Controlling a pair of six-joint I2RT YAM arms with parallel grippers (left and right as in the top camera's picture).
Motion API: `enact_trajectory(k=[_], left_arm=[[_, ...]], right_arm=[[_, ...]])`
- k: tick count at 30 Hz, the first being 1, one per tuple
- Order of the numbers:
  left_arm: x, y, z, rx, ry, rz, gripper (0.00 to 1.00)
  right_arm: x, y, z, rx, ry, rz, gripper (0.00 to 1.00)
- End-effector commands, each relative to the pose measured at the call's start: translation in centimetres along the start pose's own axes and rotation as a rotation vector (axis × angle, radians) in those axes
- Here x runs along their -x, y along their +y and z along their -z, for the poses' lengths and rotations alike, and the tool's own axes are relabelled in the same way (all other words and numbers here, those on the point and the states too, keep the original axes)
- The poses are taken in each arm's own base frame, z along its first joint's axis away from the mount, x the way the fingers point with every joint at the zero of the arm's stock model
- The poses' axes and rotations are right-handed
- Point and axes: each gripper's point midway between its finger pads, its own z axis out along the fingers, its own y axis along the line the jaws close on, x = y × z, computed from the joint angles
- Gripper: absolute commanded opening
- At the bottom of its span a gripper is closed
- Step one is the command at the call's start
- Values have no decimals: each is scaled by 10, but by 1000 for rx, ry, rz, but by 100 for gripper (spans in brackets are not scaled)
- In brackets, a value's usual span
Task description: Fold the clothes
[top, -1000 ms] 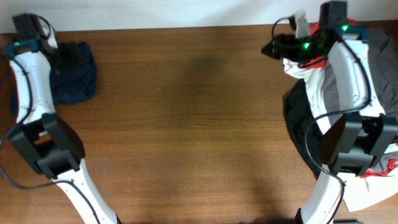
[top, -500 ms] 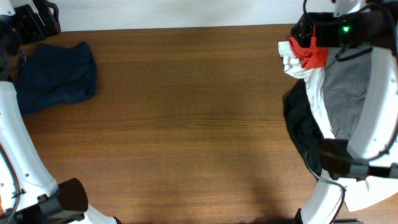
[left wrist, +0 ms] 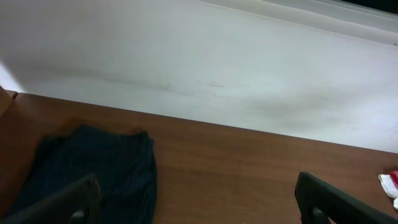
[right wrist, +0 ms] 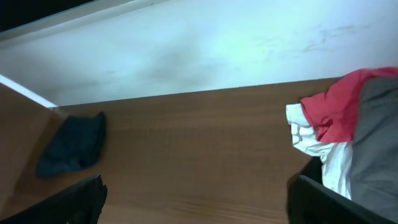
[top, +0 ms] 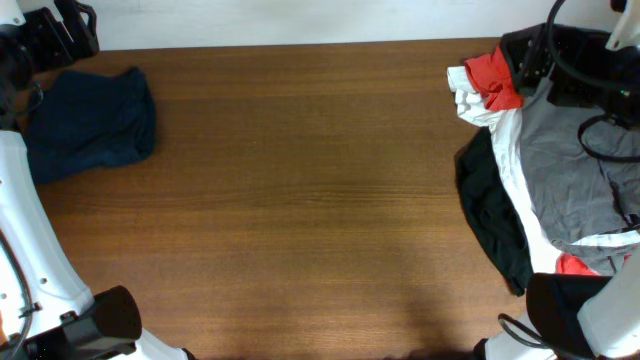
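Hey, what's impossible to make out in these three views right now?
- Pile of clothes: overhead, the right arm and the frame's right edge cover part; garment count unclear.
- Navy garment: left wrist view, the bottom edge and a finger cut it off; overhead, the left arm hides its left side.
- Left pincer: open in its wrist view, but overhead mostly cut off at the top-left corner.

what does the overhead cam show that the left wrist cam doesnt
Only overhead: the grey garment and black garment in the right-hand pile. Only left wrist: the white wall face-on, and the wide gap between the left gripper fingers. Both: the navy garment, the wooden table, and the white and red cloth, just a sliver at the wrist view's right edge.
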Motion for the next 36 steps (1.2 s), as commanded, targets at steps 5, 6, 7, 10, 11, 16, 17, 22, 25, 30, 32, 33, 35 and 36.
enact_trajectory(k=[5,6,7,10,11,16,17,22,25,30,32,33,35,36], left_arm=[[1,-3,0,-17,-2,0,99],[1,-3,0,-17,-2,0,99],[1,-3,0,-17,-1,1,99],[1,-3,0,-17,-2,0,99],[1,-3,0,-17,-2,0,99],[1,-3,0,-17,-2,0,99],[1,-3,0,-17,-2,0,99],[1,-3,0,-17,-2,0,99],[1,-3,0,-17,-2,0,99],[1,-3,0,-17,-2,0,99],[1,-3,0,-17,-2,0,99],[1,-3,0,-17,-2,0,99],[1,-3,0,-17,-2,0,99],[1,-3,0,-17,-2,0,99]], right_arm=[[2,-28,-7,-156,4,58,99],[5,-27,-3,-156,-14,78,99],[12,-24,2,-151,-52,91,99],[33,-12,22,-135,-169,166,99],[36,-9,28,-135,-193,206,99],[28,-5,44,-139,-265,283,99],[21,-7,43,-142,-278,287,99],[-25,-26,23,-159,-387,337,99],[-69,-43,7,-169,-462,351,99],[-146,-69,-23,-173,-530,366,99],[-179,-79,-36,-170,-553,372,99],[-196,-83,-42,-165,-556,375,99],[-223,-90,-53,-154,-552,374,99],[-234,-92,-56,-152,-548,373,99]])
